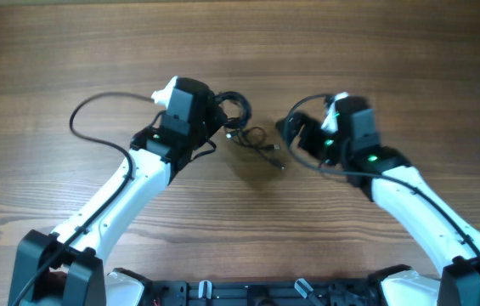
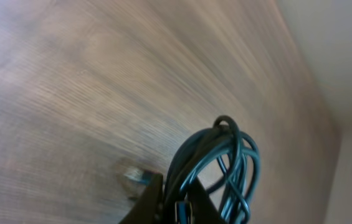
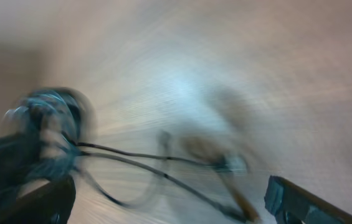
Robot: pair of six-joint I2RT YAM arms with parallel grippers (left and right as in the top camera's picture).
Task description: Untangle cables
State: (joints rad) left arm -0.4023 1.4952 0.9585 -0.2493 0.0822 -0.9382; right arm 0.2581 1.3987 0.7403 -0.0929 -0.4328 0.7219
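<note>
The cables are thin black cords. One part is a coiled bundle point(image 1: 236, 105) point(image 2: 225, 162) pinched in my left gripper point(image 1: 223, 117) point(image 2: 176, 202), which is shut on it above the table. Loose loops point(image 1: 256, 138) point(image 3: 157, 168) with a small plug end point(image 3: 232, 164) trail from the bundle onto the wood. My right gripper point(image 1: 290, 132) point(image 3: 172, 208) is open just right of these loops. Its fingers point(image 3: 300, 202) stand wide apart, with strands lying between them untouched. The right wrist view is blurred by motion. Another plug end point(image 2: 135, 175) shows beside the left fingers.
A thicker black arm cable point(image 1: 95, 110) loops over the wooden table point(image 1: 375, 51) to the left of the left arm. The arms' bases point(image 1: 240, 293) sit along the near edge.
</note>
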